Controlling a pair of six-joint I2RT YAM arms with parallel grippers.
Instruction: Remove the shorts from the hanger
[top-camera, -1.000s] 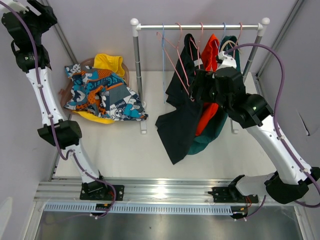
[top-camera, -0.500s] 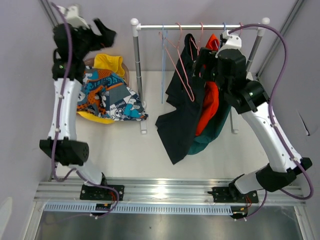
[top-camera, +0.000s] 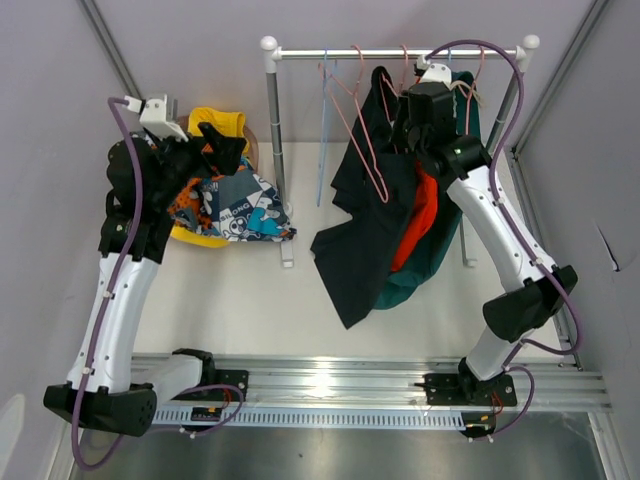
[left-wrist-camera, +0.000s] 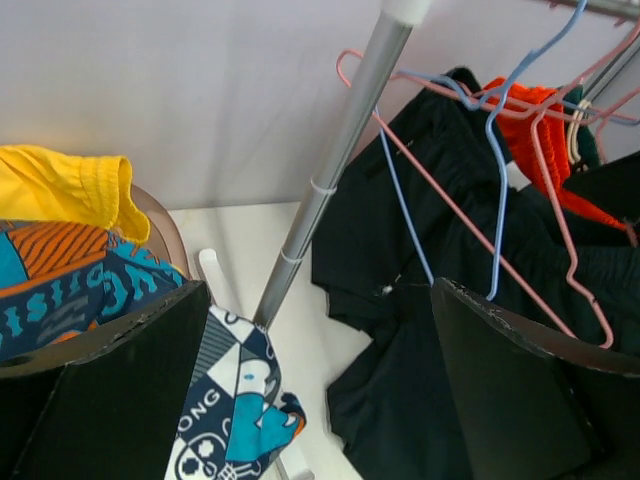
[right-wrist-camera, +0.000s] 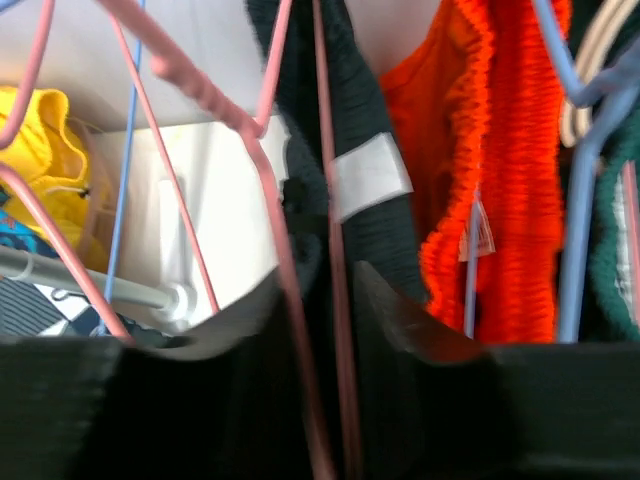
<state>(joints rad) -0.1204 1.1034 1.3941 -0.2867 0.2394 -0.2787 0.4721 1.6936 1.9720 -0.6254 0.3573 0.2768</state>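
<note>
Two pairs are already off: the yellow shorts (top-camera: 218, 125) and the patterned shorts (top-camera: 235, 205) lie heaped at the left of the worktop (top-camera: 250, 290). Three hang from the rail (top-camera: 400, 53): the dark shorts (top-camera: 365, 230), the orange-red shorts (top-camera: 425, 215) and the teal shorts (top-camera: 430, 270).

Within the last second my left claw (top-camera: 225, 145) has swung from the far corner to above the heap, released, nothing between its fingers. My right claw (right-wrist-camera: 315, 280) has moved in to the dark waistband, astride a pink hanger (right-wrist-camera: 270, 230); I judge that pair is next.

The right claw is closing and nearly clenched, though its wrist view is blurred. The teal pair is mostly hidden.
</note>
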